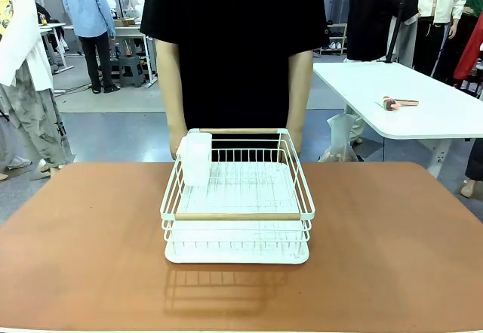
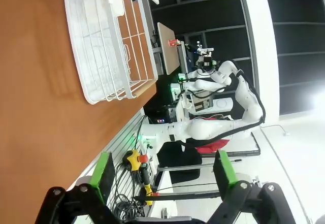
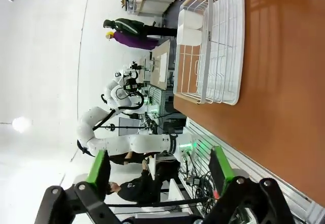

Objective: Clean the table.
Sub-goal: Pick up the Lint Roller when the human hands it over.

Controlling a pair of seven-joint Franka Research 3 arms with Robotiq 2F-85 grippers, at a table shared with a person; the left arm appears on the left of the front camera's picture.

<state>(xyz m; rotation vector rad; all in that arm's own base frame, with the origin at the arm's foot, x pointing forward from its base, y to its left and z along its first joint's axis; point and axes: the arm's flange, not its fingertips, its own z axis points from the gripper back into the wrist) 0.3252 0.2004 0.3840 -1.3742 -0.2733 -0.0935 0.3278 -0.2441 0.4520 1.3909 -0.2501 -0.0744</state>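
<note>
- While the table (image 1: 90, 257) is the thing to be cleaned, its reddish-brown top fills the near view and bears one thing: a white wire dish rack (image 1: 238, 216) at its centre, a little toward twelve o'clock.
- Inside the rack, a white cup-like holder (image 1: 196, 159) sits upright against the wires at the ten o'clock corner. The rest of the rack looks bare.
- A person (image 1: 234, 46) stands at twelve o'clock just behind the rack, arms lowered to its far rim. I'd guess they have set it down or mean to lift it, but I cannot tell which.
- Off the table's near edge, around seven o'clock, the left gripper (image 2: 163, 170) hangs with jaws spread wide and nothing between them, which I read as waiting.
- Around five o'clock the right gripper (image 3: 160, 168) does likewise, jaws parted and empty, looking along the top toward the rack.
- To my eye the rack must go before the top can be wiped.
</note>
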